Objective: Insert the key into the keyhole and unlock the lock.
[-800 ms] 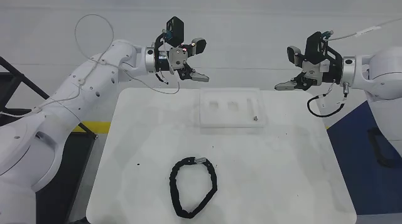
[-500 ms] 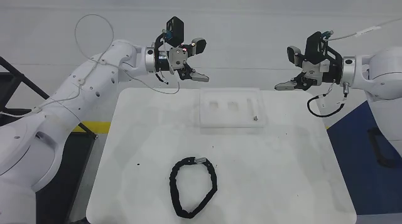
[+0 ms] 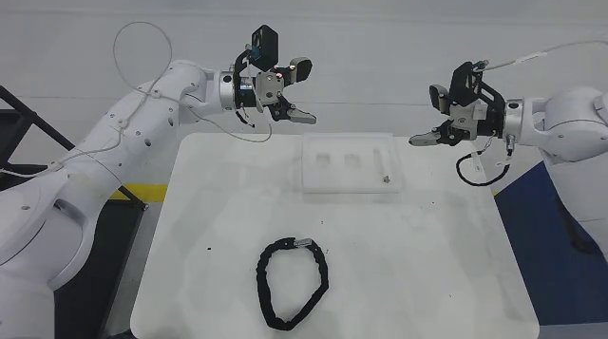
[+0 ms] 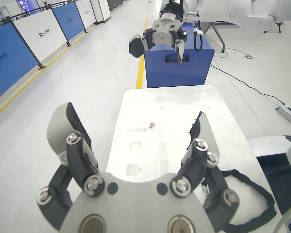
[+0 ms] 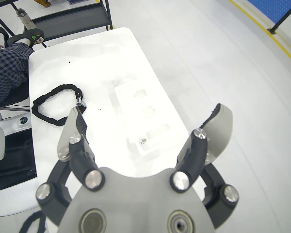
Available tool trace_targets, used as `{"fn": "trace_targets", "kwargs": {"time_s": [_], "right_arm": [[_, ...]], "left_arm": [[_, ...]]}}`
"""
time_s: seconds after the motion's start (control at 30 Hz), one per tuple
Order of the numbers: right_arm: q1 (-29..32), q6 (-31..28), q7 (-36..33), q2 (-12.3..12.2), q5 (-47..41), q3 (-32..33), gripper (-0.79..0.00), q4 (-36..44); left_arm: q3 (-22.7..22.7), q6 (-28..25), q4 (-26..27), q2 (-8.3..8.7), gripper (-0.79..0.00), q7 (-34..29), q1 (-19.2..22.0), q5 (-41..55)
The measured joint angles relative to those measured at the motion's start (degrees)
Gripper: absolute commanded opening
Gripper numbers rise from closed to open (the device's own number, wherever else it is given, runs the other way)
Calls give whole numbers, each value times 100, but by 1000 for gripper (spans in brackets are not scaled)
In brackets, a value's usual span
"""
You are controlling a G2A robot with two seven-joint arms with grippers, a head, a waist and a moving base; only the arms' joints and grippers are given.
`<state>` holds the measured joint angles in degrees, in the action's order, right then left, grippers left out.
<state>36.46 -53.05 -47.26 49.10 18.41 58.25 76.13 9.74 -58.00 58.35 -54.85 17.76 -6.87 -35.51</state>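
Top view, lock (image 3: 281,245) on tbl (image 3: 209,244), key (image 3: 387,177) in tray (image 3: 313,180), L+R jaws wide

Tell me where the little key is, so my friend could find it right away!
Find the white table and the clear tray at its far edge. The key lies in the tray's end nearest the right gripper. It is the one tiny dark speck there, far smaller than the black looped lock lying nearer the robot.
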Motion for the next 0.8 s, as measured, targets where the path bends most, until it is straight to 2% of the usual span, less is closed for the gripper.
{"fn": "trace_targets", "kwargs": {"time_s": [0.23, 0.47, 0.63, 0.8], "right_arm": [[160, 584, -379, 27, -269, -294, 0, -339], [-16, 1465, -1284, 204, -949, -904, 0, -486], [-76, 2024, -1267, 367, -1182, -1236, 0, -852], [-185, 2565, -988, 543, -929, -1539, 0, -1096]], "left_arm": [[0, 0, 0, 0, 0, 0, 0, 0], [0, 0, 0, 0, 0, 0, 0, 0], [0, 0, 0, 0, 0, 0, 0, 0], [0, 0, 0, 0, 0, 0, 0, 0]]}}
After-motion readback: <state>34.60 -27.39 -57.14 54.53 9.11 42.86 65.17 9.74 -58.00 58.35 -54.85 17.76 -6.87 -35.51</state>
